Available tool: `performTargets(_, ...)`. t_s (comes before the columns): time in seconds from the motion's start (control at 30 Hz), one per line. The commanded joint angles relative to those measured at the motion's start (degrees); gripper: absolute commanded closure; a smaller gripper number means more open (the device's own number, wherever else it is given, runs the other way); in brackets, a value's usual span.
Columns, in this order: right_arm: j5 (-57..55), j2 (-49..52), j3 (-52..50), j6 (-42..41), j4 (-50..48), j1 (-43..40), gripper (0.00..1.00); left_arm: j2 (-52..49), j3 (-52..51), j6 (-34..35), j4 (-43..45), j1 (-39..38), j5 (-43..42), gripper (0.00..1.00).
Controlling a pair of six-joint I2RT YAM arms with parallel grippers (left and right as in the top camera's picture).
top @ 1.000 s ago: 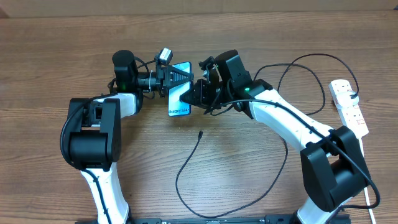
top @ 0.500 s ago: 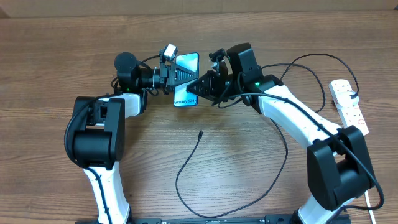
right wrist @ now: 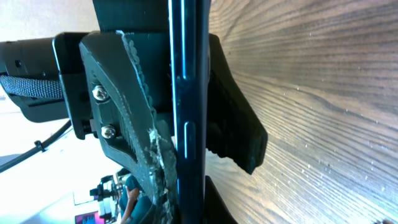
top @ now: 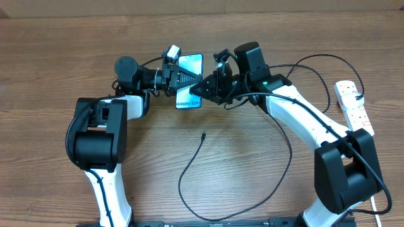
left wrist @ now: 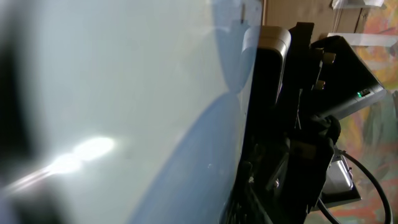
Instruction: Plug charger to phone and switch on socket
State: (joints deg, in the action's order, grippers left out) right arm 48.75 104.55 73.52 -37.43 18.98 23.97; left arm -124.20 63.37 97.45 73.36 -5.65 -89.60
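Left claw (top: pixel 182 79), arm folded, reaches right onto the Galaxy S24 phone (top: pixel 188 99) held above the bench's far middle; its clamp cannot be told. Right claw (top: pixel 201 88), clenched on the phone, meets it opposite. Slim, rigid, probably slippery glass: best pinched mid-body, port clear for the charger (top: pixel 189 165).

The slim blue-screened smartphone (top: pixel 188 102) and both arms meeting there block the rear centre. Bare wooden tabletop (top: pixel 240 183) lies open around the thin black charger cable (top: pixel 180 181). The white right arm (top: pixel 297 118) crosses the path towards the white oblong power strip (top: pixel 353 104).
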Motion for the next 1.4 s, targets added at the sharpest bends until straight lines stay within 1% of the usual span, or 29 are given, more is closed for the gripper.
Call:
performTargets(0.0, 2.6, 2.2, -0.7, 3.5, 2.6, 0.7, 0.96, 1.7, 1.3, 2.0, 0.9, -0.4, -1.0, 0.69)
performTargets(0.07, 4.2, 2.2, -0.7, 4.1, 3.5, 0.7, 0.96, 1.7, 1.3, 2.0, 0.9, -0.4, -1.0, 0.64)
performTargets(0.13, 5.9, 2.2, -0.7, 4.9, 4.3, 0.7, 0.96, 1.7, 1.3, 2.0, 0.9, -0.4, -1.0, 0.63)
performTargets(0.17, 6.3, 2.2, -0.7, 4.9, 4.7, 0.7, 0.96, 1.7, 1.3, 2.0, 0.9, -0.4, -1.0, 0.65)
performTargets(0.4, 6.8, 2.2, -0.7, 4.9, 4.7, 0.5, 0.96, 1.7, 1.3, 2.0, 0.9, -0.4, -1.0, 0.87)
performTargets(0.47, 6.8, 2.2, -0.7, 4.9, 4.7, 0.2, 0.96, 1.7, 1.3, 2.0, 0.9, -0.4, -1.0, 0.96)
performTargets(0.5, 6.8, 2.2, -0.7, 4.9, 4.7, 0.0, 0.96, 1.7, 1.3, 2.0, 0.9, -0.4, -1.0, 0.96)
performTargets(0.53, 6.9, 2.2, -0.7, 4.9, 4.7, -0.2, 0.93, 1.7, 1.3, 2.0, 0.9, -0.4, -1.0, 0.96)
performTargets(0.57, 6.9, 2.2, -0.7, 4.9, 4.8, -0.3, 0.78, 1.7, 1.3, 2.0, 0.9, -0.4, -1.0, 0.96)
performTargets(0.63, 7.6, 2.2, -0.7, 4.9, 5.5, -0.5, 0.32, 1.7, 1.3, 2.0, 0.9, -0.4, -1.0, 0.96)
performTargets(0.67, 8.4, 2.2, -0.7, 4.9, 5.7, -0.5, 0.15, 1.7, 1.3, 1.9, 0.9, -0.4, -1.0, 0.96)
performTargets(0.7, 9.0, 2.2, -0.7, 4.9, 6.1, -0.6, 0.07, 1.7, 1.3, 1.7, 0.9, -0.3, -1.0, 0.96)
performTargets(0.73, 9.2, 2.2, -0.7, 4.9, 6.6, -0.7, 0.03, 1.7, 1.3, 1.5, 0.9, -0.3, -1.0, 0.96)
performTargets(0.8, 9.2, 2.2, -0.7, 5.0, 7.4, -0.9, 0.0, 1.7, 1.3, 0.7, 0.9, -0.3, -1.0, 0.96)
performTargets(0.93, 8.9, 2.2, -0.7, 7.8, 9.9, -1.2, 0.0, 1.7, 1.2, -1.5, 0.8, -0.3, -1.0, 0.96)
performTargets(1.03, 3.8, 2.2, -0.7, 8.5, 13.7, -1.4, 0.0, 1.7, 0.5, -4.2, 0.8, -0.3, -1.0, 0.96)
performTargets(1.13, -1.4, 2.2, -0.7, 10.0, 17.2, -1.6, 0.0, 1.7, -1.6, -5.2, 0.1, -0.3, -1.0, 0.96)
performTargets(1.27, -5.5, 2.2, -0.7, 12.4, 19.5, -1.6, 0.0, 1.7, -4.7, -6.9, -0.1, -0.3, -1.0, 0.96)
performTargets(1.37, -12.7, 2.2, -0.7, 12.4, 21.6, -1.6, 0.0, 1.7, -6.6, -7.0, -0.1, -0.3, -1.0, 0.96)
